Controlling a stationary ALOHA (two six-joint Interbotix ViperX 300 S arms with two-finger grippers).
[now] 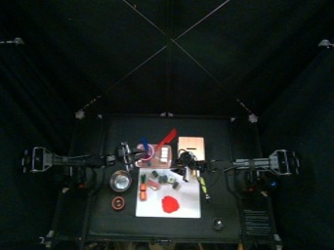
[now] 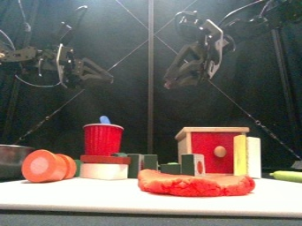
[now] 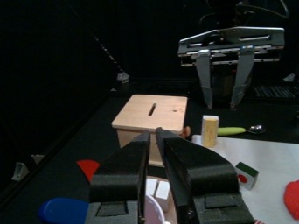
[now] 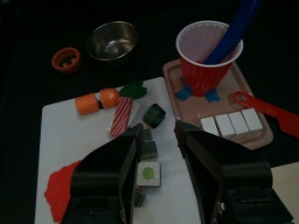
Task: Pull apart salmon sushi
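The salmon sushi is a red piece with white stripes lying on the white mat. In the front view it shows as a red-topped white block. My right gripper hangs open well above the mat, just beside the sushi, with nothing held. A green and white roll piece lies on the mat below its jaws. My left gripper is open and empty, raised over the red cup's side of the table. Both grippers hang high in the front view, the left gripper and the right gripper.
A red cup with a blue stick stands on a pink tray with white blocks. Nearby are a steel bowl, an orange ring, an orange piece, red dough and a wooden box.
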